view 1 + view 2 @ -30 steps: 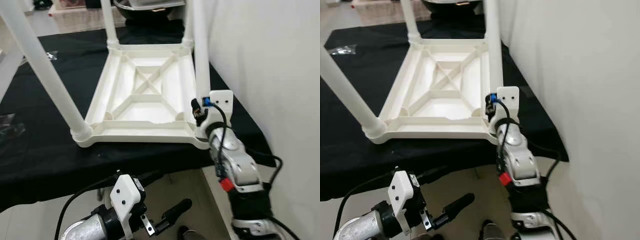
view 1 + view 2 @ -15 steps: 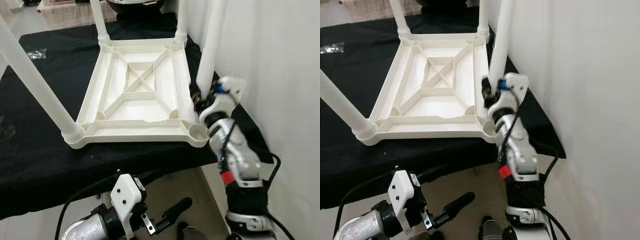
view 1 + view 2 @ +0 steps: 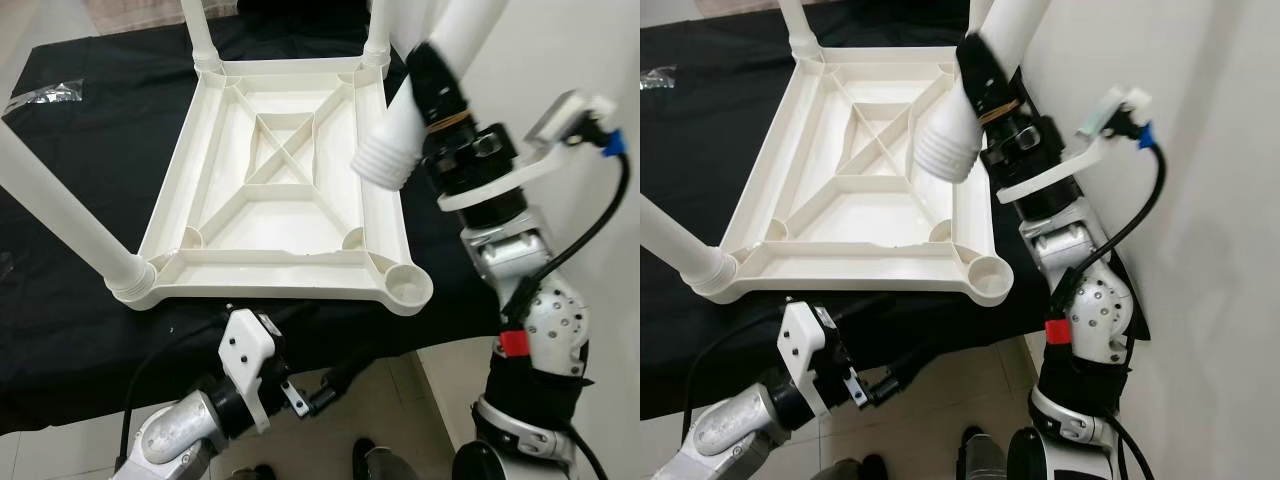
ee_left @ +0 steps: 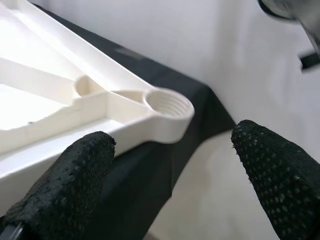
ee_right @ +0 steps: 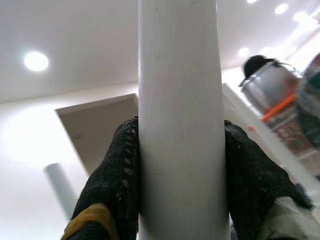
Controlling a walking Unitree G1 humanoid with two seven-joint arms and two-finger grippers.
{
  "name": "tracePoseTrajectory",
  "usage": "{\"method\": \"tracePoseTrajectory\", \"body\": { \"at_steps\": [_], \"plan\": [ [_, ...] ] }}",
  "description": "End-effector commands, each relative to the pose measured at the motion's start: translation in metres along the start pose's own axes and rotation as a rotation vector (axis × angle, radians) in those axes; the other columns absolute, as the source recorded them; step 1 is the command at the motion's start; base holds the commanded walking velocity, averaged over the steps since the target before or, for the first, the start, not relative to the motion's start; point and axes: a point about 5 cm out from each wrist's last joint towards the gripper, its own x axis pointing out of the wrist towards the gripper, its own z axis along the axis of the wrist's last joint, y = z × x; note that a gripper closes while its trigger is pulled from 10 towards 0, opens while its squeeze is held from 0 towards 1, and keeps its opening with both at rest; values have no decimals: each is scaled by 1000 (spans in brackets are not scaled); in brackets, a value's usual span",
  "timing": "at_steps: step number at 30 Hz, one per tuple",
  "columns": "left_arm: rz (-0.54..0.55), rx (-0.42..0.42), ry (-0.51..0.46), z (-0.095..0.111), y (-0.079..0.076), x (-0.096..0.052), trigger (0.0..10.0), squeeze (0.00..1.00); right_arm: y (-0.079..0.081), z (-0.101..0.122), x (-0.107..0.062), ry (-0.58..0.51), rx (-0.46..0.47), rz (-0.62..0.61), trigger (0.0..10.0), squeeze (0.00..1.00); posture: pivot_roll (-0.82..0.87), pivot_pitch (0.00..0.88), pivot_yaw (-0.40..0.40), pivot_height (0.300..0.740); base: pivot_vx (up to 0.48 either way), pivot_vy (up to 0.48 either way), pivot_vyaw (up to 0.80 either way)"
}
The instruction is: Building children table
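A white moulded-plastic children's table top (image 3: 285, 190) lies upside down on a worktop draped in black cloth (image 3: 70, 300), its ribbed underside facing up, with three white tubular legs already standing in its corner sockets: one at the near left corner (image 3: 60, 215) and two at the far corners (image 3: 200, 40). The near right corner socket (image 3: 405, 283) is empty, a round threaded cup hanging close to the edge of the worktop. The right claw (image 3: 440, 95) holds the fourth white plastic leg (image 3: 425, 95) tilted in the air above the table's right edge, its ribbed, threaded end (image 3: 380, 165) pointing down and to the left, well apart from the empty socket. In the right wrist view the two black fingers (image 5: 112, 170) press on opposite sides of the smooth tube (image 5: 180, 125), pinching it firmly. The left claw (image 4: 170, 175) hangs low in front of the worktop, its textured fingers (image 4: 65, 185) spread wide with nothing between them, looking toward the empty socket. The leg looks light, hollow and rigid, but its glossy round surface is likely to slip or twist in a two-finger pinch, so a hold fairly close to the threaded end probably gives the best control for aiming. The thin-walled table top seems light enough to slide on the cloth when pushed, so it may need steadying.
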Motion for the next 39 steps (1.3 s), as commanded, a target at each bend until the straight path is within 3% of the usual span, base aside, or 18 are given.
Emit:
{"method": "tracePoseTrajectory", "body": {
  "at_steps": [1, 5, 7, 8, 9, 12, 13, 14, 15, 19, 24, 26, 27, 29, 31, 35, 37, 39],
  "plan": [
    [13, -39, 14, -4, 1, -3, 10000, 0, 9, 1, 0, -10, 29, 71, 0, 0, -46, 197, 1, 740, 0, 0, 0],
    [27, -75, -23, 0, 2, -2, 10000, 0, 13, 0, -6, 41, 22, 126, 0, 0, -43, 195, 0, 740, 0, 0, 0],
    [19, -142, -106, 16, 5, 2, 10000, 0, 15, -8, -16, 204, -79, 188, 1176, 0, -44, 187, -1, 740, 0, 0, 0],
    [-8, -185, -182, 33, 11, 2, 10000, 0, 15, -9, -19, 252, -108, 208, 4980, 0, -38, 194, -2, 740, 0, 0, 0],
    [-44, -221, -246, 47, 16, 1, 10000, 0, 14, -4, -16, 223, -112, 206, 6039, 0, -33, 191, 0, 740, 0, 0, 0],
    [-70, -242, -285, 56, 19, 0, 10000, 0, 14, 1, -14, 191, -102, 203, 6039, 0, -31, 189, 1, 740, 0, 0, 0],
    [-94, -257, -324, 66, 21, -4, 10000, 0, 17, 12, -8, 116, -67, 211, 7922, 0, -34, 188, 0, 740, 0, 0, 0],
    [-94, -257, -324, 66, 21, -4, 10000, 0, 17, 12, -8, 116, -67, 211, 7922, 0, -34, 188, 0, 740, 0, 0, 0],
    [-98, -279, -339, 67, 23, -8, 10000, 0, 19, 26, -4, 28, -31, 217, 10000, 0, -27, 192, -1, 740, 0, 0, 0],
    [-96, -301, -341, 66, 22, -11, 10000, 0, 22, 42, 2, -55, -6, 237, 10000, 0, -28, 199, 1, 740, 0, 0, 0],
    [-72, -326, -353, 63, 19, -7, 10000, 0, 19, 37, -2, 31, -62, 228, 10000, 0, -30, 194, -4, 740, 0, 0, 0],
    [-70, -332, -355, 67, 21, -5, 10000, 0, 9, 23, -11, 148, -138, 181, 10000, 0, -28, 199, -6, 740, 0, 0, 0],
    [-54, -349, -375, 77, 29, -3, 10000, 0, -5, 7, -25, 288, -274, 116, 10000, 0, -24, 197, -6, 740, 0, 0, 0],
    [-54, -349, -375, 77, 29, -3, 10000, 0, -5, 7, -25, 288, -274, 116, 10000, 0, -24, 197, -6, 740, 0, 0, 0],
    [-91, -371, -429, 112, 46, -3, 10000, 0, -21, -5, -44, 447, -440, 35, 10000, 0, -24, 187, -1, 740, 0, 0, 0],
    [-234, -348, -445, 150, 54, -5, 10000, 0, -25, -4, -49, 519, -531, 34, 10000, 0, -27, 179, 8, 740, 0, 0, 0],
    [-234, -348, -445, 150, 54, -5, 10000, 0, -25, -4, -49, 519, -531, 34, 10000, 0, -27, 179, 8, 740, 0, 0, 0],
    [-260, -260, -377, 161, 64, 0, 10000, 0, -18, -7, -51, 565, -558, 78, 10000, 0, -28, 172, 18, 740, 0, 0, 0]
  ]
}}
